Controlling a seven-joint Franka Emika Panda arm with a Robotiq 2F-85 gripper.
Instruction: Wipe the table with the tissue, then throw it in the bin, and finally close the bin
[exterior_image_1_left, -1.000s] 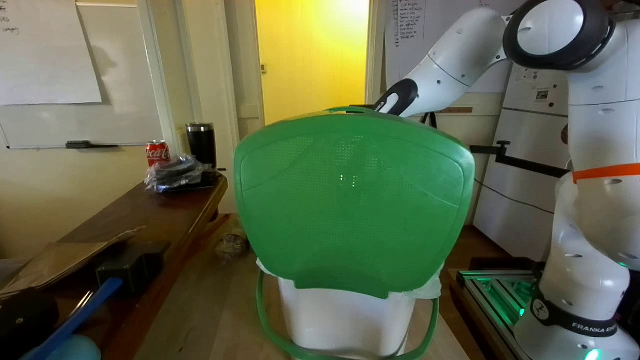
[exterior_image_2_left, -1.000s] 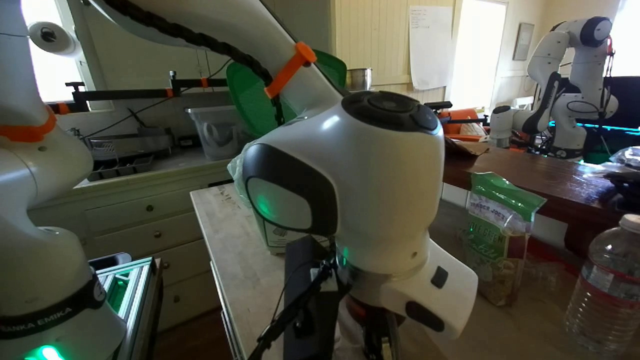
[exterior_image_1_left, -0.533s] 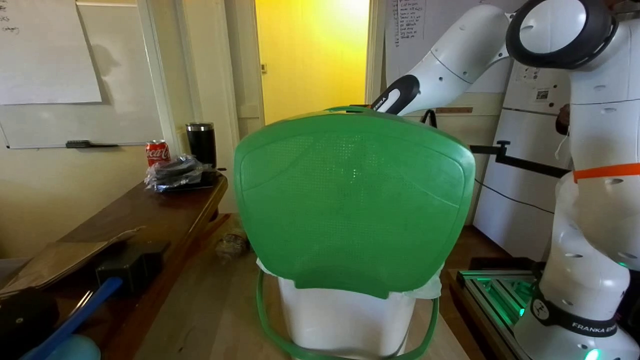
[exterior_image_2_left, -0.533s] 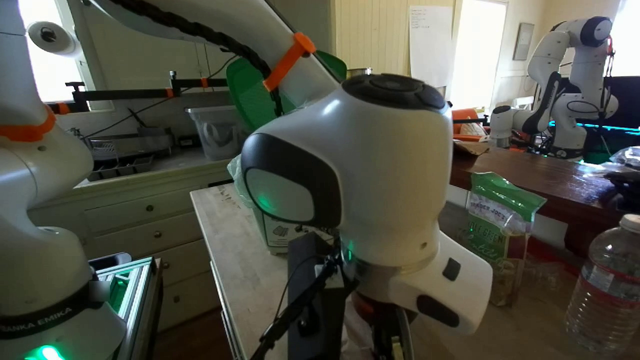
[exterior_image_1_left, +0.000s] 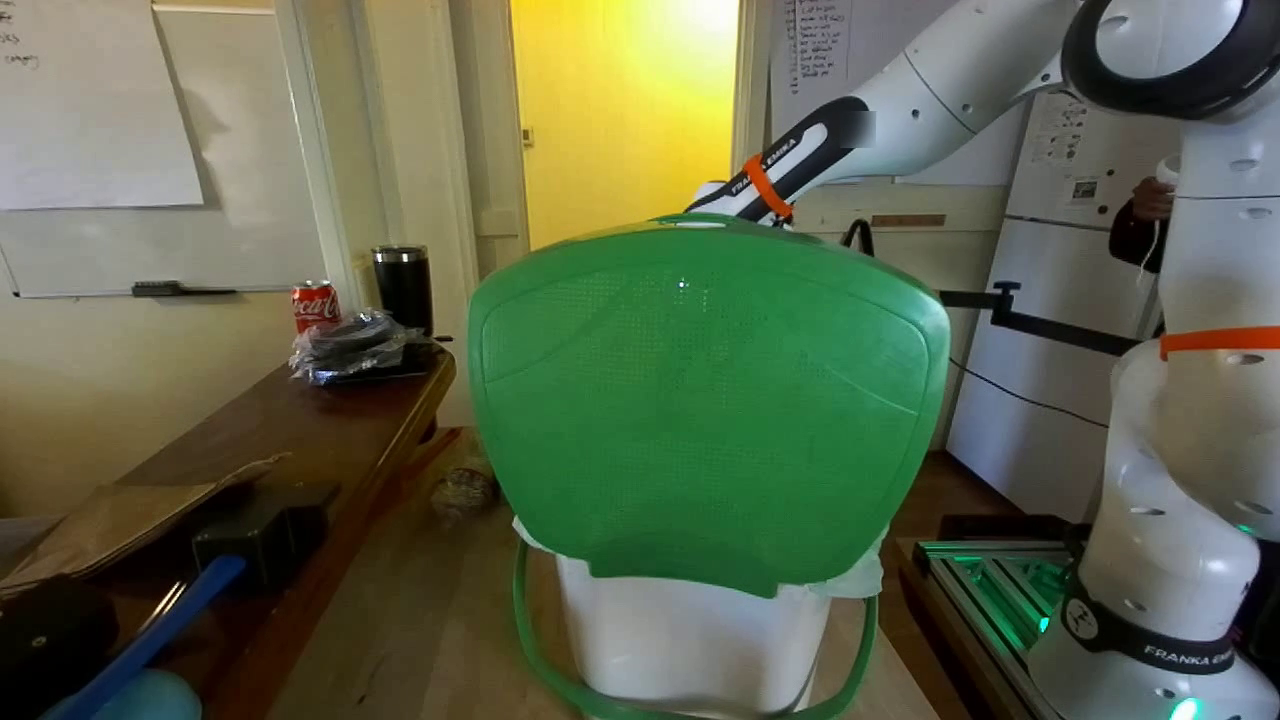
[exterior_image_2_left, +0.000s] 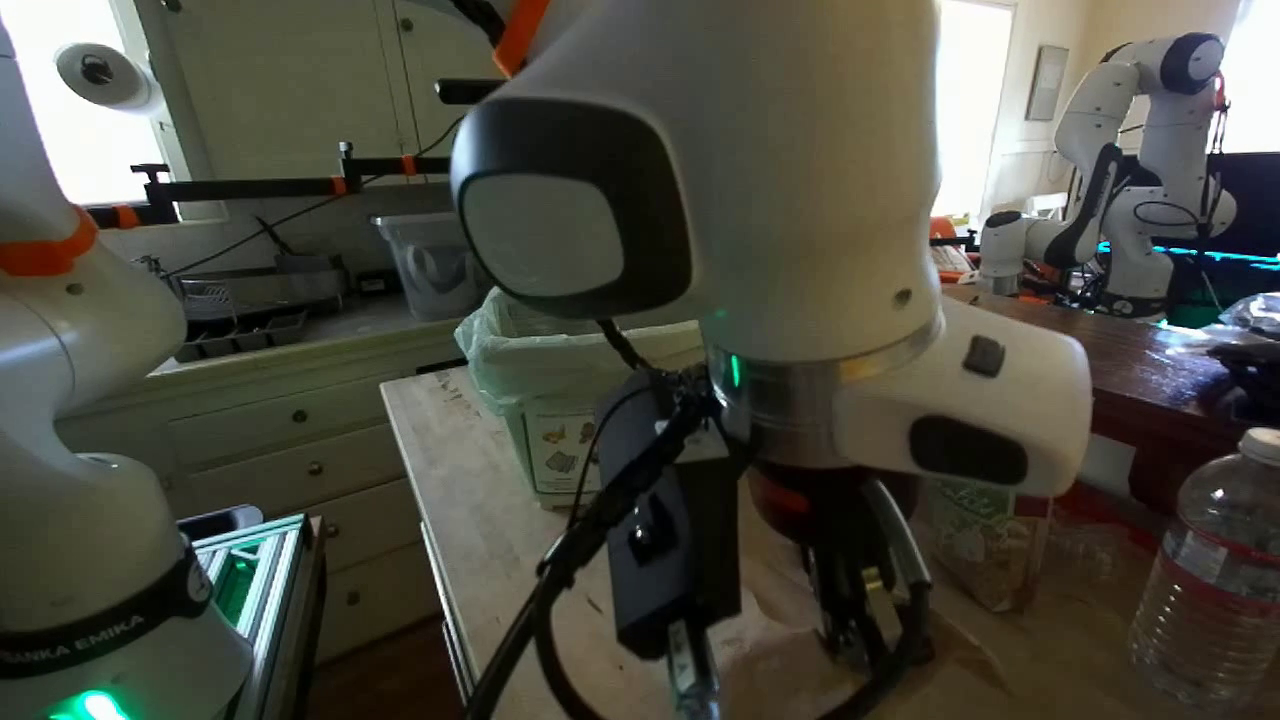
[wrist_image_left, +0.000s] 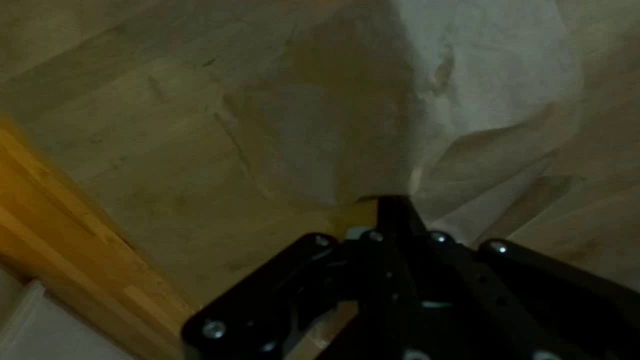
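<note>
The bin stands on the wooden table, its green lid (exterior_image_1_left: 710, 400) raised upright. In an exterior view its open tub (exterior_image_2_left: 565, 410) with a pale liner bag shows behind my arm; the lid is hidden there. The tissue (wrist_image_left: 500, 75) is a thin, crumpled, pale sheet in the wrist view, spread over the table (wrist_image_left: 150, 165) around my fingertips. My gripper (wrist_image_left: 392, 205) is shut with the tissue bunched at its tips, low over the table. In an exterior view the gripper (exterior_image_2_left: 875, 640) points down in front of the bin, with part of the tissue (exterior_image_2_left: 775, 640) beside it.
A clear water bottle (exterior_image_2_left: 1205, 570) and a snack bag (exterior_image_2_left: 985, 540) stand right of my gripper. A brown side table (exterior_image_1_left: 300, 430) runs along the worktable. The table's edge (wrist_image_left: 90, 240) shows in the wrist view. A person's hand (exterior_image_1_left: 1152, 200) shows behind the arm.
My arm has risen, and my hand has moved up and right in an exterior view, closer to that camera. The bin's open tub now shows there; the lid has gone behind the arm.
</note>
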